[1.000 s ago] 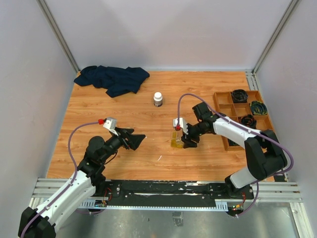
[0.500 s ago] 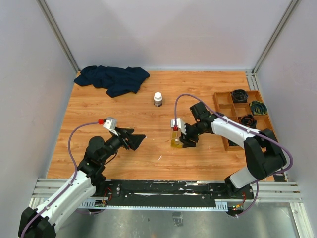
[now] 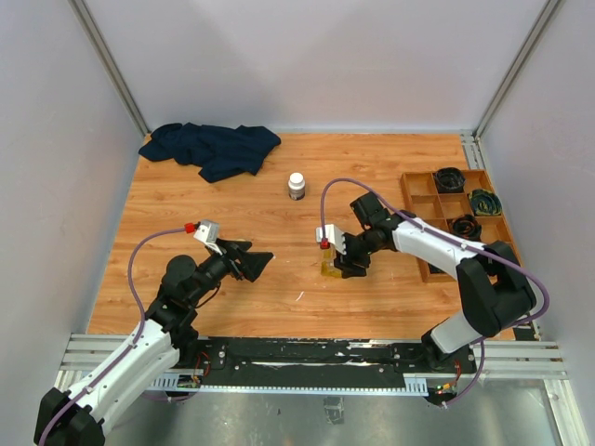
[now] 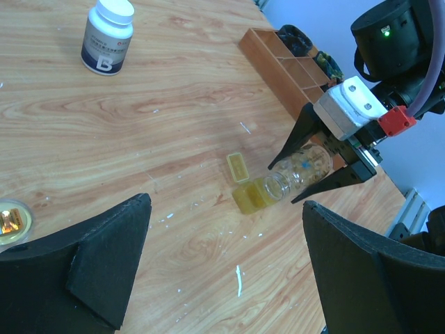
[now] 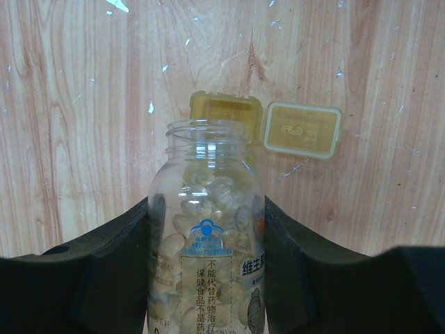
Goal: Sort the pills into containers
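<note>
Wood table [image 3: 186, 195] — R hand [image 5: 208, 216] grips vial [image 5: 208, 174], mouth at open yellow case [image 5: 226, 110]; L hand [image 3: 260, 264] wide, apart

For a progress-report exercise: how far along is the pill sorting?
Done: the yellow case lies open, lid flipped aside. In hand: the right gripper holds the uncapped pill bottle, mouth toward the case. Remaining: no pills show in the case; the left gripper hovers open.

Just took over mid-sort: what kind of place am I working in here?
Most likely a robot test cell in a lab, not a pharmacy or home: a wooden tabletop boxed in by plain grey panels, with an aluminium mounting rail along its near edge.
</note>
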### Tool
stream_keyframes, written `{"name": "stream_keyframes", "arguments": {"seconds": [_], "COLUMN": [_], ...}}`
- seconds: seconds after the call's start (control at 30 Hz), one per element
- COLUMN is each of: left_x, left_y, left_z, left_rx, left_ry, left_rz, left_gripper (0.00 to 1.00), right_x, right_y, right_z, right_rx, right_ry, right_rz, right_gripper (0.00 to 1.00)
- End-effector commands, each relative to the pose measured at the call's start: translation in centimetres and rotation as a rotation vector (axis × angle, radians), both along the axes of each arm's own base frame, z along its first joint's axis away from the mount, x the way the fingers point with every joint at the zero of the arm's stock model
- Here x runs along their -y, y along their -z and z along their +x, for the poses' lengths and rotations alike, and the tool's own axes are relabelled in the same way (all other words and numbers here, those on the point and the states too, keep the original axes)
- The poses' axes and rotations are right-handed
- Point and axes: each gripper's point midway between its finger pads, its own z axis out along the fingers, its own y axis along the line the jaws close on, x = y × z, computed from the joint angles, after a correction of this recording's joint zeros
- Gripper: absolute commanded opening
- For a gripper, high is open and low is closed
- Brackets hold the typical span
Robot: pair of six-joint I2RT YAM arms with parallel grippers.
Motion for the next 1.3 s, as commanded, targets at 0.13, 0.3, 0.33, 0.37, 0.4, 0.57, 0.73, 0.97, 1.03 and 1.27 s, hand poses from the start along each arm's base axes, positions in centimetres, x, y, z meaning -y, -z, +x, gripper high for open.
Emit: {"name": "stream_keyframes", "arguments": {"seconds": [0.13, 0.3, 0.33, 0.37, 0.4, 0.57, 0.73, 0.97, 1.03, 1.27], "left_x": [-0.1, -0.1, -0.1, -0.1, -0.1, -0.1, -0.1, -0.1, -0.1, -0.1], "left_y": [-0.3, -0.3, -0.3, -0.3, -0.3, -0.4, -0.4, -0.4, -0.4, -0.3], "left_z": [0.1, 0.1, 0.1, 0.1, 0.1, 0.0, 0.0, 0.0, 0.0, 0.0], "left_rx": [0.029, 0.029, 0.029, 0.028, 0.029, 0.032, 0.032, 0.032, 0.032, 0.029], "left_ry": [0.001, 0.002, 0.003, 0.003, 0.003, 0.003, 0.003, 0.003, 0.003, 0.001], "left_rz": [0.002, 0.002, 0.003, 0.004, 0.002, 0.004, 0.004, 0.004, 0.004, 0.005], "left_gripper": [0.94, 0.94, 0.94, 0.94, 0.94, 0.94, 0.94, 0.93, 0.93, 0.93], "right_x": [-0.1, -0.5, -0.4, -0.4, -0.3, -0.1, -0.1, -0.1, -0.1, -0.3], "right_y": [-0.4, -0.6, -0.5, -0.5, -0.4, -0.3, -0.1, 0.2, 0.1, -0.4], "right_z": [0.3, -0.6, -0.3, 0.2, 0.3, 0.8, 0.5, 0.7, 0.7, 0.5], "right_rx": [0.018, 0.037, 0.053, 0.064, 0.061, 0.067, 0.056, 0.045, 0.042, 0.026], "right_ry": [0.003, -0.051, -0.028, -0.008, 0.000, 0.024, 0.019, 0.041, 0.040, 0.039], "right_rz": [-0.037, -0.057, -0.075, -0.088, -0.097, -0.112, -0.111, -0.122, -0.119, -0.078], "right_gripper": [0.01, 0.01, 0.01, 0.01, 0.01, 0.01, 0.01, 0.01, 0.01, 0.01]}}
